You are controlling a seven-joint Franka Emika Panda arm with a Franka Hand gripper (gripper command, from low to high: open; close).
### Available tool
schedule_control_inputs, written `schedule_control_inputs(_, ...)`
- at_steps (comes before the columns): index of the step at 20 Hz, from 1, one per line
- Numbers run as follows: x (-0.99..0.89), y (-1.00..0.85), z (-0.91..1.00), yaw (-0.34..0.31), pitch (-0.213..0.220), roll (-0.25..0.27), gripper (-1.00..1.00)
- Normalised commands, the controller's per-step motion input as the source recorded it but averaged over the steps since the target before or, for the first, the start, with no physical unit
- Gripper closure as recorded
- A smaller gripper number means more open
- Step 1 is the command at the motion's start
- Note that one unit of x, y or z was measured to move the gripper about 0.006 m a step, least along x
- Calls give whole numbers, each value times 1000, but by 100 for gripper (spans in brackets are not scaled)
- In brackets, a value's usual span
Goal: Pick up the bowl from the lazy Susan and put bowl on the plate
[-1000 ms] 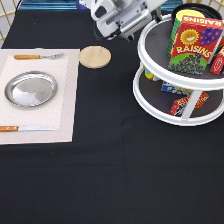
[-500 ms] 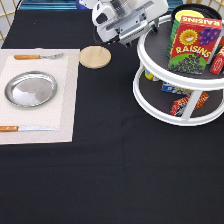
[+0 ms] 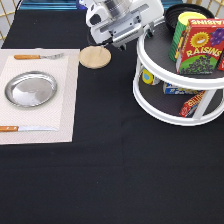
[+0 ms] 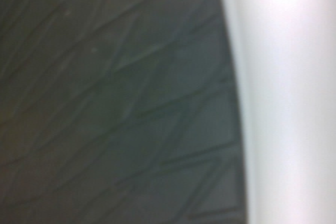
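Nearest, along the exterior view's bottom: black tablecloth (image 3: pixel 110 180) only.

Further up, at the exterior view's left: pale placemat (image 3: pixel 67 110) bearing a knife (image 3: pixel 25 128) with an orange handle along its lower edge, the plate (image 3: pixel 31 89) at its middle, and a fork (image 3: pixel 37 56) with an orange handle along its upper edge. Plate bare, nothing resting on it.

At the exterior view's right: the lazy Susan (image 3: pixel 172 116), two tiers. On the lower tier, a small round yellow and blue item (image 3: pixel 147 76), a flat packet (image 3: pixel 176 90) and a red packet (image 3: pixel 192 104). On the upper tier, a raisins box (image 3: pixel 200 47) upright, with a green can (image 3: pixel 186 22) just behind it.

Between placemat and lazy Susan, further back: wooden disc (image 3: pixel 95 57) flat on the cloth.

Farthest, at the exterior view's top: the bowl (image 3: pixel 186 10) at the back of the upper tier, behind can and box, well apart from the plate. Not lifted.

Gripper (image 3: pixel 134 34) low over the upper tier's left rim, just beside the bowl. Grip state: open. Nothing seen held.

Wrist view: dark grey surface with a fine line pattern, edged by a white curved rim (image 4: pixel 292 110).
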Motion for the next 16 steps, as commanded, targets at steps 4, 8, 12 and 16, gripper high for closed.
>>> schedule_control_inputs(4, 810, -126, -3, 6, 2, -33, -100)
schedule_control_inputs(8, 979, 0, 0, 31, 24, -38, -100)
schedule_control_inputs(12, 986, 9, 34, 34, 64, -39, -100)
schedule_control_inputs(16, 750, -6, 208, 20, 60, -12, -100)
